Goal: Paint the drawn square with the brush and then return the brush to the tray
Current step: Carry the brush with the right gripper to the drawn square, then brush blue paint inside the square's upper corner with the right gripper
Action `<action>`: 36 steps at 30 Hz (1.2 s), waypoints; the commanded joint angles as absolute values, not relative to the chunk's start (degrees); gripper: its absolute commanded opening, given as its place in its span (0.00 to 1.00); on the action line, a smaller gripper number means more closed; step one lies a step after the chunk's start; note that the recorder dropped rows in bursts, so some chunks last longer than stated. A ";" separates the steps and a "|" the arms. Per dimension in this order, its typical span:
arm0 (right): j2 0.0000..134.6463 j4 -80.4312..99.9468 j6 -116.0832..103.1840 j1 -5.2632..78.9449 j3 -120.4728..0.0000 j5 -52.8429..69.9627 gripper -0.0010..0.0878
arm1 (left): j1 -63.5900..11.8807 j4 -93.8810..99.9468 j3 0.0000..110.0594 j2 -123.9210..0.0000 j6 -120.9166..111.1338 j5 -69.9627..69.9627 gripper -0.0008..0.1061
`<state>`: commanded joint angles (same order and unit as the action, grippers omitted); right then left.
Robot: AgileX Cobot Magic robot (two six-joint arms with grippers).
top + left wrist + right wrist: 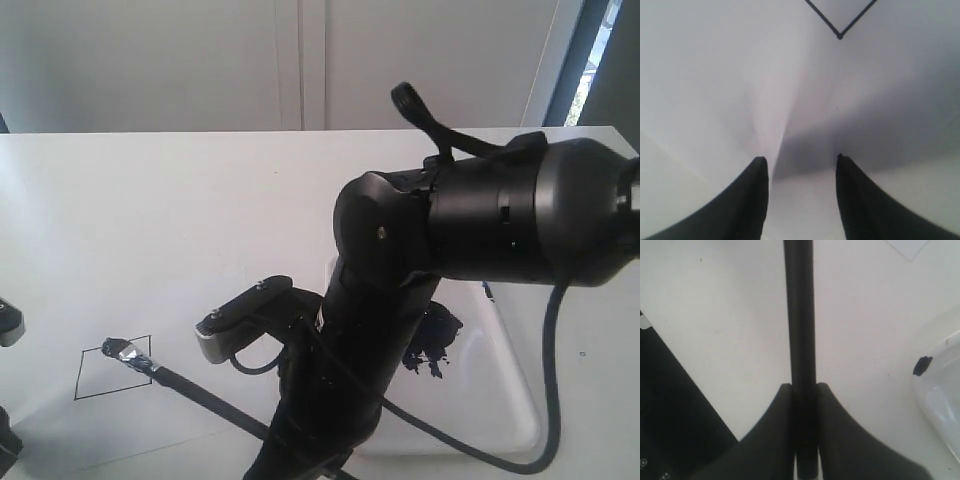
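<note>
The drawn square [105, 385] lies at the front left. The brush [190, 388] slants across it, its silver ferrule and bristle tip [118, 349] resting on the far edge. My right gripper [803, 385] is shut on the brush's black handle [800, 315], low at the front behind the big right arm. The white tray [500, 400] with a dark blue blotch [435, 340] sits right of the arm. My left gripper [801, 158] hangs open and empty over white paper, near one corner of the square [840, 35].
The bulky black right arm [400, 300] and its cable [545, 400] fill the middle and hide part of the tray. A grey part [8, 326] shows at the left edge. The tray's rim [940, 390] carries a small blue spot [922, 365].
</note>
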<state>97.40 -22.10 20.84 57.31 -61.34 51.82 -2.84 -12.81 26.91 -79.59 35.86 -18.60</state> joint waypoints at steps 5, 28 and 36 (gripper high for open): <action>99.18 -22.10 20.84 57.31 -62.81 53.84 0.01 | -2.84 -12.80 26.91 -80.40 35.86 -18.89 0.46; 110.84 -13.66 14.69 59.97 -74.23 56.24 0.01 | -2.84 -13.25 26.91 -83.47 35.86 -18.87 0.46; 110.84 -13.82 14.69 59.97 -74.23 56.67 0.01 | -2.84 -13.25 26.91 -83.47 35.86 -18.76 0.46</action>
<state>110.84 -13.82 14.69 59.97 -74.23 56.67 -2.84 -13.25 26.91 -83.47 35.86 -18.76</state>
